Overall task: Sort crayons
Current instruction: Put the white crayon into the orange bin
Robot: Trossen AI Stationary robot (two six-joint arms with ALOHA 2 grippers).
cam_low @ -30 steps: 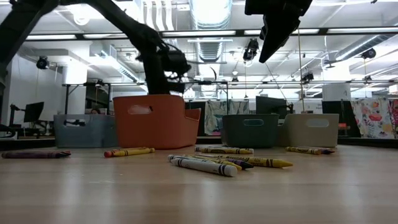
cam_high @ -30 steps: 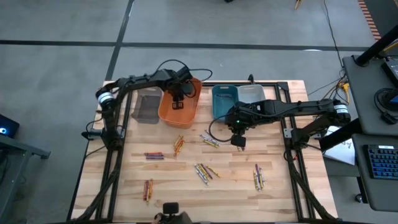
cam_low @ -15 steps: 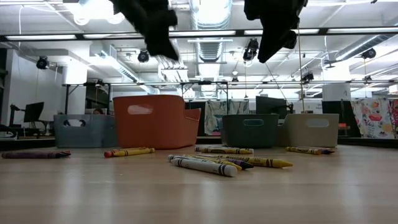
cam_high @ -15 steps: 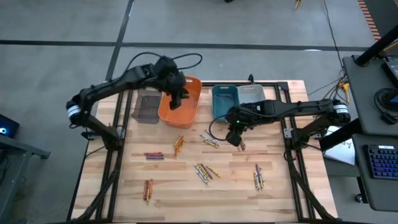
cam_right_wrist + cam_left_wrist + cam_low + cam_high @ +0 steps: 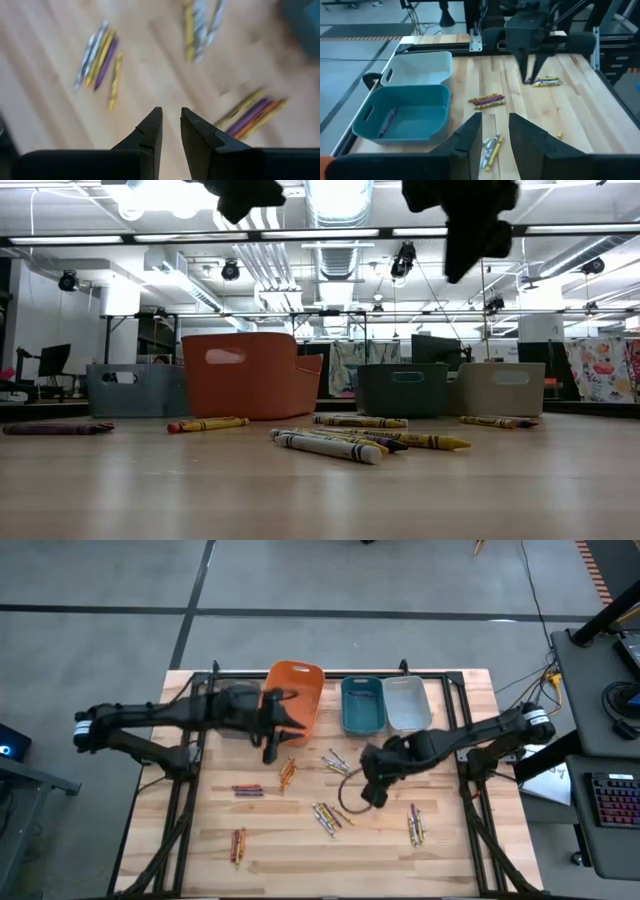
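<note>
Crayons lie in loose groups on the wooden table: an orange group [image 5: 287,773], a mixed group [image 5: 337,764], a central group [image 5: 327,815], and others at the left [image 5: 247,790], near left [image 5: 238,845] and right [image 5: 415,825]. My left gripper [image 5: 270,747] hangs open and empty just in front of the orange bin [image 5: 295,700]; its fingers [image 5: 470,135] have nothing between them. My right gripper [image 5: 372,792] hangs above bare table between the central and right groups, fingers [image 5: 150,127] slightly apart and empty. A purple crayon [image 5: 387,122] lies in the teal bin [image 5: 400,117].
Along the far edge stand a dark grey bin [image 5: 235,712], partly under my left arm, the orange bin, the teal bin [image 5: 362,705] and a pale grey bin [image 5: 405,703]. A yellow crayon lies beside the central group. Black frame rails [image 5: 185,800] run along both table sides.
My left gripper has risen out from over the orange bin and swung toward the table's near edge, now in front of the bin. My right gripper has moved toward the near edge, away from the mixed group. No crayon on the table has moved.
</note>
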